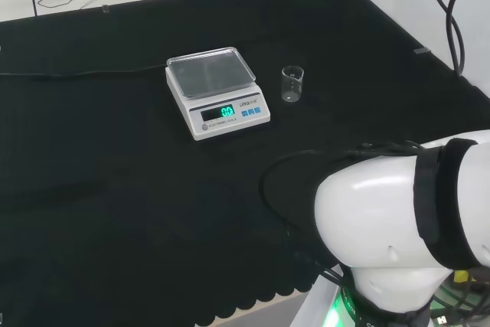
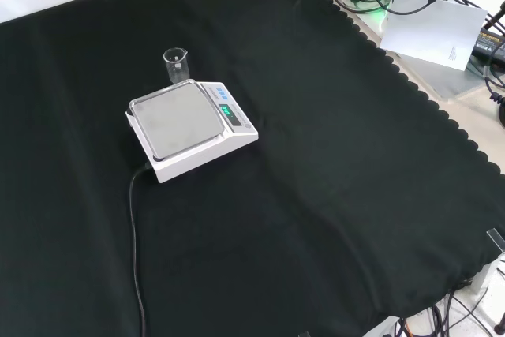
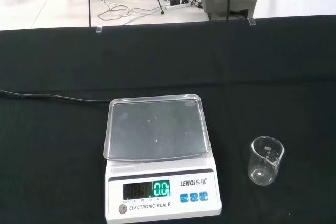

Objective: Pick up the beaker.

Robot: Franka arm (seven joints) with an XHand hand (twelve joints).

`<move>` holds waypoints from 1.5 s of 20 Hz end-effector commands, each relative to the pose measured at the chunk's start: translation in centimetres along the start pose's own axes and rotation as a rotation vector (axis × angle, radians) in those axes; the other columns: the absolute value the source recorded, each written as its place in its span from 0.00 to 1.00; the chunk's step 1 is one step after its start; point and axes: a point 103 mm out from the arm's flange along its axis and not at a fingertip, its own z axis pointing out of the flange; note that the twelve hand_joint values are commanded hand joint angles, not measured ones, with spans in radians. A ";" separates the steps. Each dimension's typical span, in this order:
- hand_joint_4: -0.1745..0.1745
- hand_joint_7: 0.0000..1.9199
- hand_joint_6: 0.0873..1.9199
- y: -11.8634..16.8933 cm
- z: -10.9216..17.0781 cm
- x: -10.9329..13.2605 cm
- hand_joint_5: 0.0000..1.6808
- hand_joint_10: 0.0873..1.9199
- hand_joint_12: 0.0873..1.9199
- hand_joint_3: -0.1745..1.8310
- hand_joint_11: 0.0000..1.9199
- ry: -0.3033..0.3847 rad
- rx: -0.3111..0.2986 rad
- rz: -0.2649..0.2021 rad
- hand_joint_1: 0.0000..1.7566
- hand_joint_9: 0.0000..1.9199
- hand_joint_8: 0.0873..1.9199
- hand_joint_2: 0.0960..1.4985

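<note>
Two things stand on the black cloth (image 1: 115, 189) in the head view: a white scale (image 1: 217, 92) with a lit green display, and a small clear beaker (image 1: 292, 83). The beaker stands upright just to the right of the scale, near it but not touching. It looks empty. A black cable (image 1: 76, 72) runs from the scale to the left edge of the view. The big white link of the arm (image 1: 398, 227) is at the lower right, well apart from both things.

From the front view, the beaker (image 2: 175, 65) stands behind the scale (image 2: 189, 128), close to its far edge, upright on the cloth (image 2: 331, 195). The scale's cable (image 2: 136, 258) goes down toward the near edge of the cloth.

At the wrist view, the scale (image 3: 157, 156) is seen with its grey weighing plate bare, and the beaker (image 3: 266, 160) stands beside it on the cloth (image 3: 52, 156), apart from it, with its spout rim visible and nothing inside.

Whether the hand's fingers are released or clenched I cannot tell. Nothing touches the beaker.
</note>
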 end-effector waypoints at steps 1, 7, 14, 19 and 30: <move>0.44 0.16 0.00 0.6 0.5 -0.2 0.21 0.33 0.67 0.16 0.10 -0.013 -0.007 -0.007 0.34 0.25 0.31 0.58; 0.43 0.11 0.00 5.0 3.5 -2.0 0.23 0.40 0.71 0.18 0.00 0.013 0.049 -0.040 0.36 0.16 0.31 0.58; 0.42 0.12 0.00 9.0 7.5 -3.0 0.25 0.40 0.71 0.19 0.00 -0.001 0.103 -0.062 0.36 0.16 0.32 0.58; 0.42 0.12 0.00 11.5 10.4 -4.2 0.25 0.40 0.71 0.19 0.00 0.002 0.158 -0.070 0.36 0.16 0.32 0.58; 0.40 0.14 0.00 16.6 15.7 -8.0 0.27 0.41 0.71 0.20 0.00 0.011 0.215 -0.071 0.37 0.18 0.33 0.58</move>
